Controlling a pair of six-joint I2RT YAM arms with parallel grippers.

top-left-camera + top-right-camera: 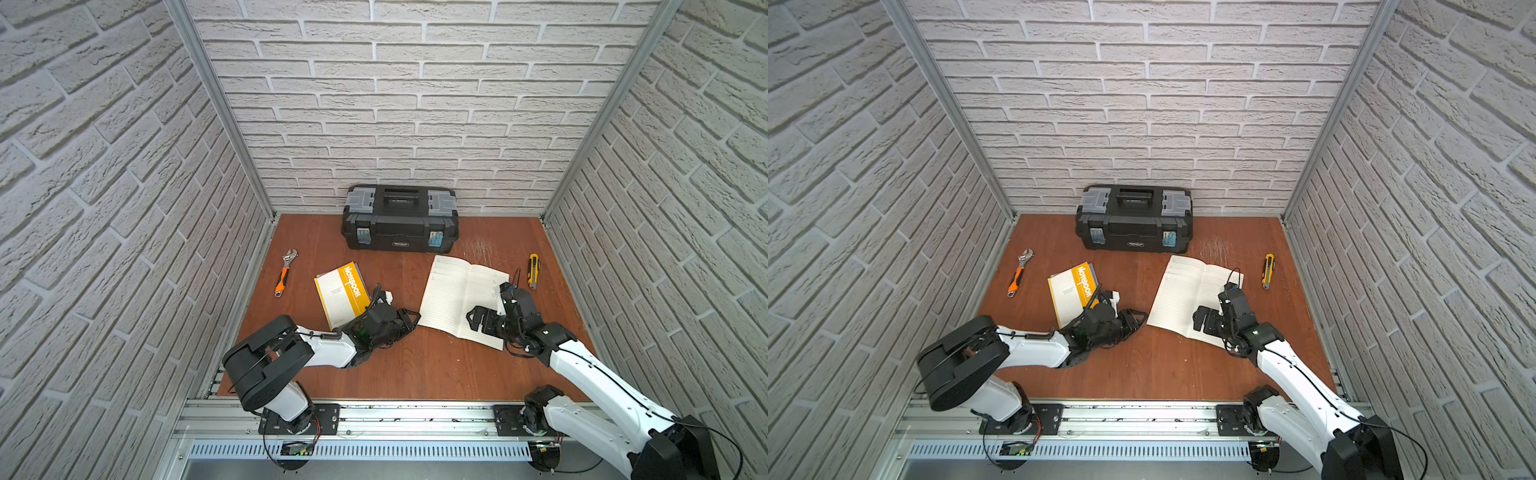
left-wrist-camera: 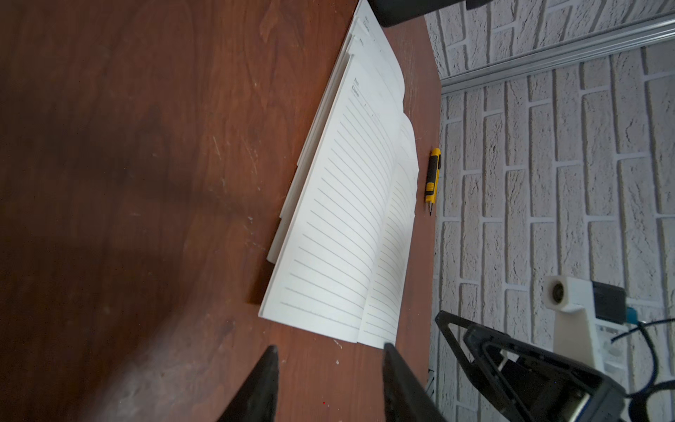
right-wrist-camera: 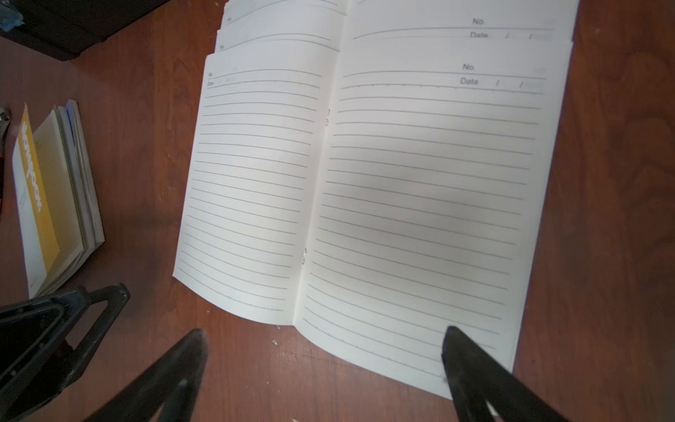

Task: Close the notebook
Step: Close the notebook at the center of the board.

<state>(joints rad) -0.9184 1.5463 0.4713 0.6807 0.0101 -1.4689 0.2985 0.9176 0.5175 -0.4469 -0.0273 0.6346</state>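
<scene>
In both top views the open notebook [image 1: 461, 299] lies flat on the table [image 1: 415, 365], right of the middle. It sits between the toolbox [image 1: 400, 224] at the back edge and the knife [image 1: 533, 271] near the right edge. A yellow notebook [image 1: 341, 293], closed, lies left of the middle. The left gripper [image 1: 411, 318] sits low, just beside the open notebook's near left corner. The right gripper [image 1: 473, 319] hangs over the near part of the right page, and its arm hides part of that page.

In the left wrist view the left gripper [image 2: 330, 352] has its jaws moderately apart with nothing between them, aimed at the open notebook's [image 2: 343, 226] near edge. The left pages fan out in loose steps. They look thin, light and floppy, so the stack would likely bend rather than swing as one. The outer left edge seems the place to lift, and the book may slide on the smooth wood.

In the right wrist view the right gripper [image 3: 325, 332] stands wide and empty. One fingertip [image 3: 460, 343] is over the right page; whether it touches, I cannot tell. The cover is hidden underneath, and the far edge is cut off.
</scene>
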